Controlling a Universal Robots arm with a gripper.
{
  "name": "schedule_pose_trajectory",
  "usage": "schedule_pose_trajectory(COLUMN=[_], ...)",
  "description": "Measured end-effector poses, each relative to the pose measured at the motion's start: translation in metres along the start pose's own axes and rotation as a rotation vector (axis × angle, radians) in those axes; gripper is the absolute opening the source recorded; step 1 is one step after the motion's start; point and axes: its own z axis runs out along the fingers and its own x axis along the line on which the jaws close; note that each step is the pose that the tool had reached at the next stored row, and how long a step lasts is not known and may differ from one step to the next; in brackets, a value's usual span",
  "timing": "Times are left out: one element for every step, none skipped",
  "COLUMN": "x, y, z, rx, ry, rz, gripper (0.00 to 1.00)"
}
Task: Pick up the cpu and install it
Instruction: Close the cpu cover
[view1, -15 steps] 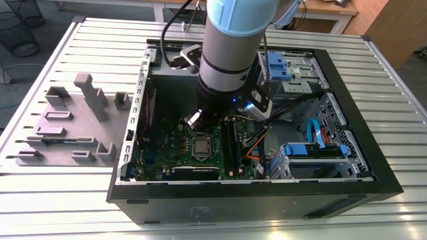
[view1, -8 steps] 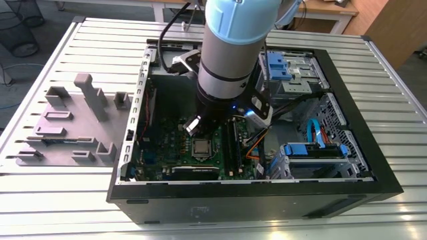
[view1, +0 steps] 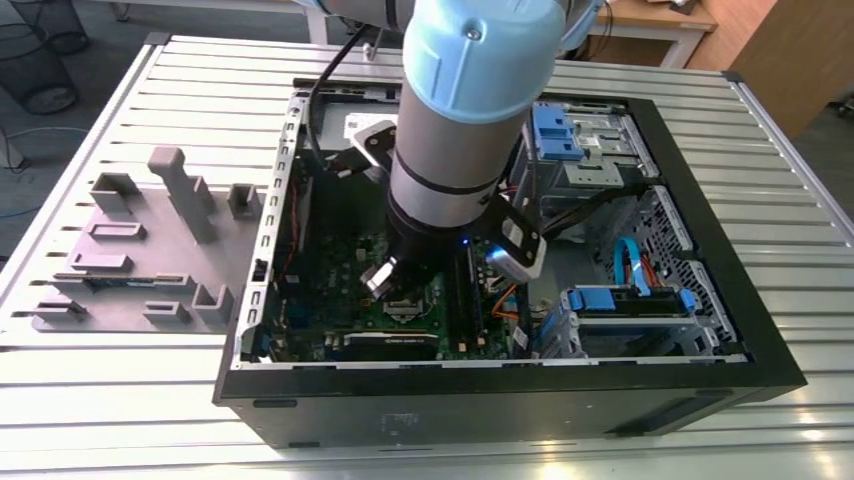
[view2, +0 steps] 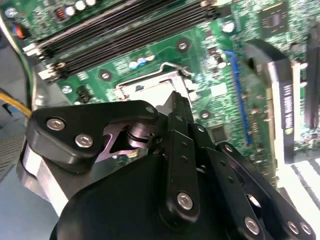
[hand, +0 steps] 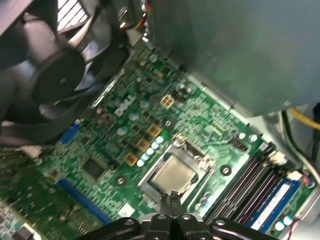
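Note:
The cpu (hand: 173, 175), a small flat square chip with a silvery top, lies flat in the motherboard socket (hand: 199, 158), with the metal socket frame around it. My gripper (hand: 170, 199) hangs just above the cpu's edge, its two thin black fingers pressed together with nothing between them. In the second wrist view the black fingers (view2: 178, 111) stand over the socket (view2: 145, 86). In the exterior view the arm reaches down into the open computer case (view1: 694, 250), and my gripper (view1: 396, 283) sits over the socket (view1: 407, 307) on the green board.
A black case fan (hand: 50, 75) and a grey power-supply box (hand: 240, 50) flank the socket; memory slots (hand: 250, 185) run beside it. In the exterior view, grey fixture blocks (view1: 147, 250) stand on the slatted metal table at the left, and blue drive bays (view1: 561, 135) fill the case's right.

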Motion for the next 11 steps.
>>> schedule_pose_trajectory(x=[0.0011,0.0016,0.0017,0.0017,0.0017,0.0017,0.0017,0.0018,0.0018,0.0018,0.0019], y=[-0.0007,-0.001,-0.001,-0.001,-0.001,-0.001,-0.001,-0.001,-0.001,-0.001,-0.0011], z=[0.0004,0.0007,0.0008,0.0008,0.0008,0.0008,0.0008,0.0008,0.0008,0.0008,0.001], rx=[-0.0001,-0.0001,-0.0001,0.0,0.0,0.0,0.0,0.0,0.0,0.0,0.0002], ry=[-0.0002,-0.0002,-0.0002,-0.0001,-0.0001,-0.0001,0.0,-0.0001,-0.0001,0.0,0.0001], rz=[0.0,0.0,0.0,0.0,0.0,0.0,0.0,0.0,0.0,0.0,0.0], gripper=[0.11,0.11,0.11,0.11,0.11,0.11,0.11,0.11,0.11,0.11,0.11])
